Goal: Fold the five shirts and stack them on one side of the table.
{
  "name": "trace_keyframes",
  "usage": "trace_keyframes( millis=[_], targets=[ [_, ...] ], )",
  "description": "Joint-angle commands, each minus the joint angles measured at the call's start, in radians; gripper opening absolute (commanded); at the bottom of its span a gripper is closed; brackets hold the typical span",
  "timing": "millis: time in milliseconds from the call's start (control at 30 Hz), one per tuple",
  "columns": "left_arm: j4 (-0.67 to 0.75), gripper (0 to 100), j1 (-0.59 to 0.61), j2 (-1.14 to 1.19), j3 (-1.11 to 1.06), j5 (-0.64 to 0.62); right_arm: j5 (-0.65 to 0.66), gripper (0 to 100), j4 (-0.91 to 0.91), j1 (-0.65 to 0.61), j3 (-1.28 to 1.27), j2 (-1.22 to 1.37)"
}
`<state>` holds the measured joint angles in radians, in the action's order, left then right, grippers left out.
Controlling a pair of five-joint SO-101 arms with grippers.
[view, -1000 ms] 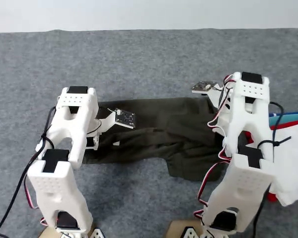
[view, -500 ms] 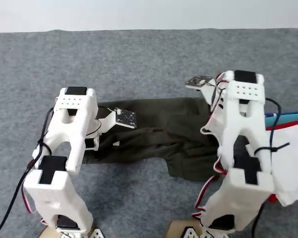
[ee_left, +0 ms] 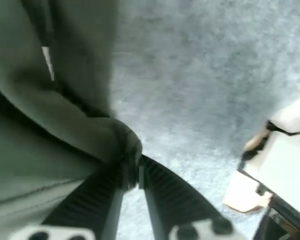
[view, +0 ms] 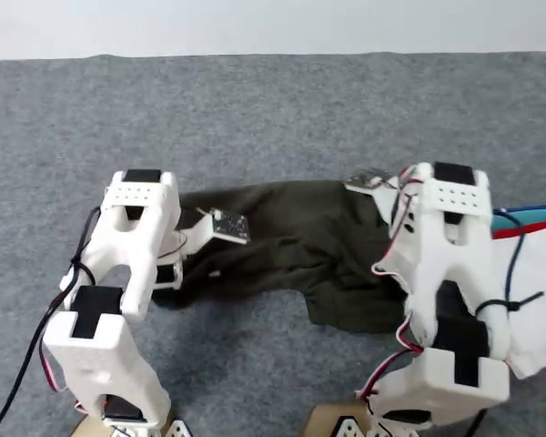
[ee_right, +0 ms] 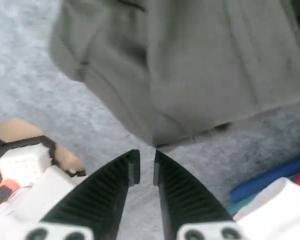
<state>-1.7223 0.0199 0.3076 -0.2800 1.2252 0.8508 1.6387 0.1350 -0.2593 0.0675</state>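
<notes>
Shirt: a dark olive shirt point(view: 300, 246) lies crumpled and partly bunched on the grey tabletop point(view: 273, 109), between the two arms; its long side runs from one arm to the other; a flap hangs out toward the near edge by the right arm
Shirt detail: a small white label point(ee_left: 48, 62) shows on a fold of the olive cloth near the left arm's end
Left arm: the left arm point(view: 132, 237) stands over the shirt's left end, its wrist bent down to the cloth
Left gripper: the left gripper point(ee_left: 132, 172) is clamped on a bunched edge of the olive shirt; the cloth is pinched between the ribbed jaws right at their tips and rises away from them in a ridge
Right arm: the right arm point(view: 446, 237) leans over the shirt's right end
Right gripper: the right gripper point(ee_right: 145, 162) has its jaws slightly apart, with a narrow gap and bare tabletop between them; its tips sit just beside the shirt's hem; whether they touch it cannot be told
Other shirts: a pile point(view: 539, 309) lies at the right side of the tabletop, partly under the right arm; white cloth on top, with red point(view: 528, 228) and blue point(view: 528, 212) edges showing at the far side
</notes>
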Motion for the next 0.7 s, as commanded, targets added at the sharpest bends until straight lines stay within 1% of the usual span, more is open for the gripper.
trace_keyframes(
  millis=[0, 167, 433, 533, 567, 667],
  targets=[
    [-0.028, 0, 0.015, -0.061, -0.05, 0.051, 0.032, 6.8, -0.074, 0.067, -0.002, -0.015],
    [0.044, 0, 0.089, -0.061, -0.048, 0.049, 0.058, 6.8, -0.153, 0.12, 0.0, 0.042],
    [0.204, 0, 0.149, -0.058, -0.047, 0.037, 0.054, 7.7, -0.252, 0.125, 0.002, 0.073],
    [0.259, 0, 0.163, -0.057, -0.012, -0.038, 0.044, 16.5, -0.205, 0.128, 0.058, 0.07],
    [0.265, 1, 0.172, -0.054, 0.013, -0.055, 0.02, 19.8, -0.177, 0.131, 0.095, 0.07],
    [0.267, 5, 0.192, -0.055, 0.096, -0.1, -0.032, 26.5, -0.09, 0.133, 0.221, 0.07]
  ],
)
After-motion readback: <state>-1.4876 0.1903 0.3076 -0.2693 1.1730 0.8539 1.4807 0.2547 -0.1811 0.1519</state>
